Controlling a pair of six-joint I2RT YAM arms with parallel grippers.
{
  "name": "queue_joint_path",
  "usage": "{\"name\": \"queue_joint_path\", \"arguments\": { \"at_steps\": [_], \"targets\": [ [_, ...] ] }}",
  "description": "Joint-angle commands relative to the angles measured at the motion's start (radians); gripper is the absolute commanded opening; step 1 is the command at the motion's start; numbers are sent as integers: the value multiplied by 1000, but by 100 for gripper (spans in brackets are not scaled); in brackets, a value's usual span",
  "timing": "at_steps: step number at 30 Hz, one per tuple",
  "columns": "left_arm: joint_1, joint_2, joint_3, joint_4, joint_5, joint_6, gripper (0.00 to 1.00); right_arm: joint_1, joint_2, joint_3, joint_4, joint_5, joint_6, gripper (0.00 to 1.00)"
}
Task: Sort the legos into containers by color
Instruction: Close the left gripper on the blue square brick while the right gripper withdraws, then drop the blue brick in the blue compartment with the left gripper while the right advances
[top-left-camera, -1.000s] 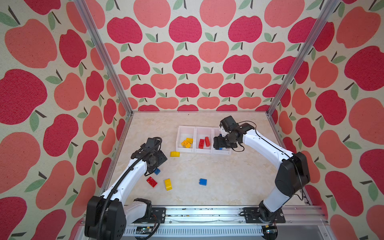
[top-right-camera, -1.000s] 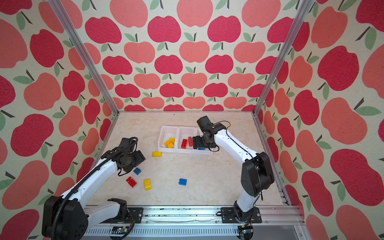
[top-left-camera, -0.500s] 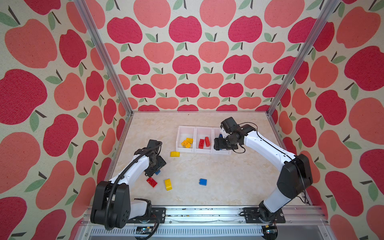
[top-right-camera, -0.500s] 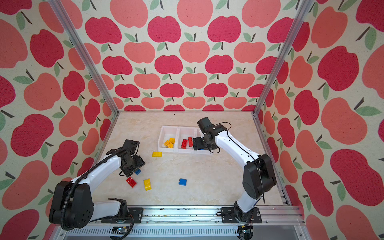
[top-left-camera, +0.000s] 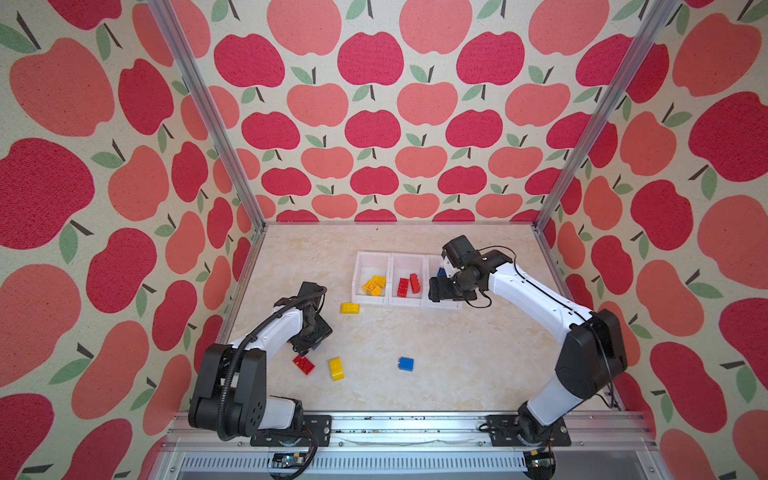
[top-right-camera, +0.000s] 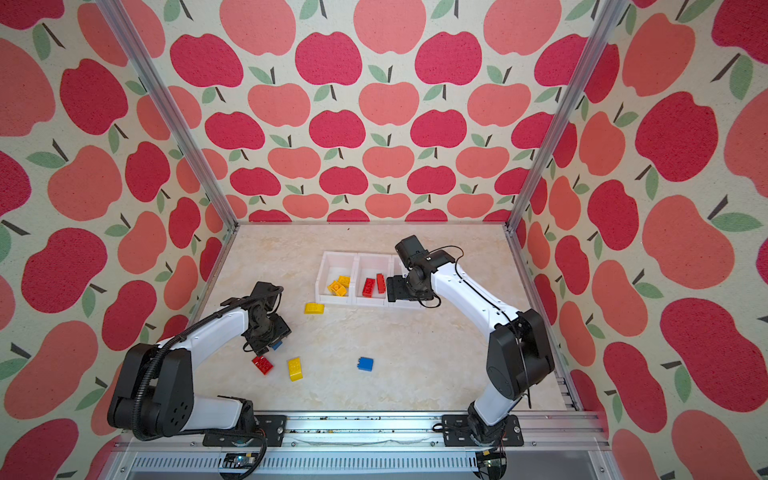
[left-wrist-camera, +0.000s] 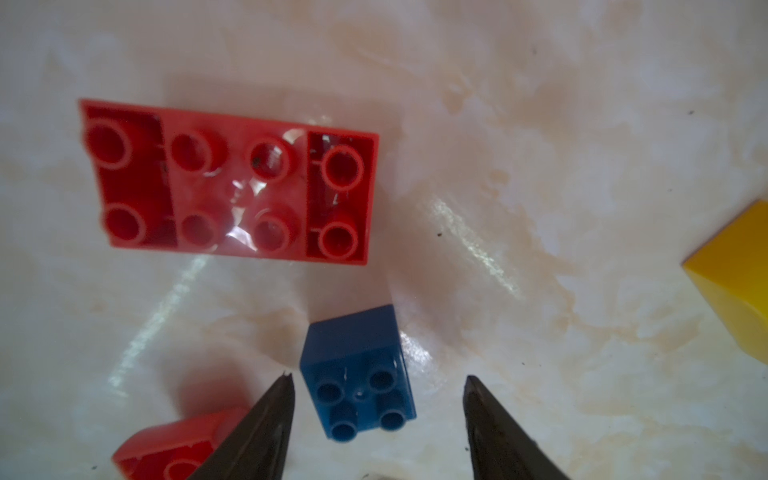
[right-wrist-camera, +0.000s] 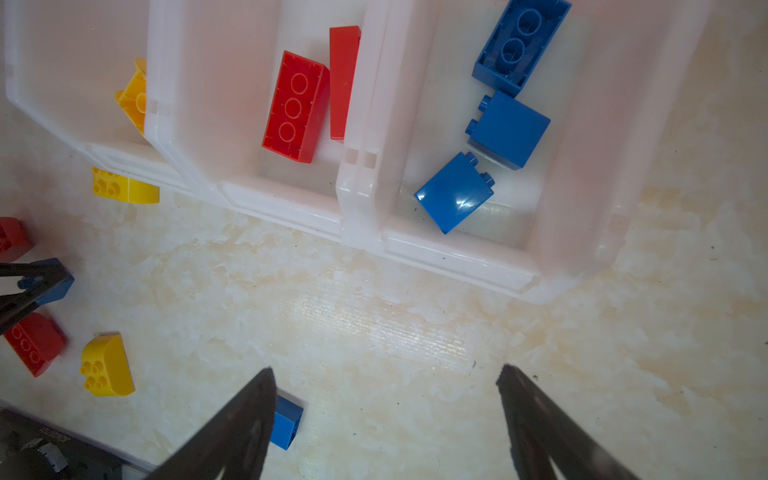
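Blue brick (left-wrist-camera: 359, 386) lies ungripped between the parted jaws of the left claw (left-wrist-camera: 378, 377).

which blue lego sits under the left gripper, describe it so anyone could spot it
On the marbled tabletop, look in front of the white containers to the left gripper. Between its open fingers sits a small blue brick, next to a long red brick; the other loose blue brick lies alone farther right.
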Motion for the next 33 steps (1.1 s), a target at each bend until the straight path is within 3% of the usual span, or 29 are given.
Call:
{"name": "queue_joint_path", "arguments": {
  "at_steps": [1,21,33],
  "targets": [
    [3,19,-11,11,-33,-17,63,8,-37,-15,-12,2,14,86],
    [-14,-18,1,-6,-26,3,19,7,-84,-83,7,9,60,85],
    [-225,-28,206,-10,-47,87,12,6,-207,-263,48,23,162,86]
  ]
}}
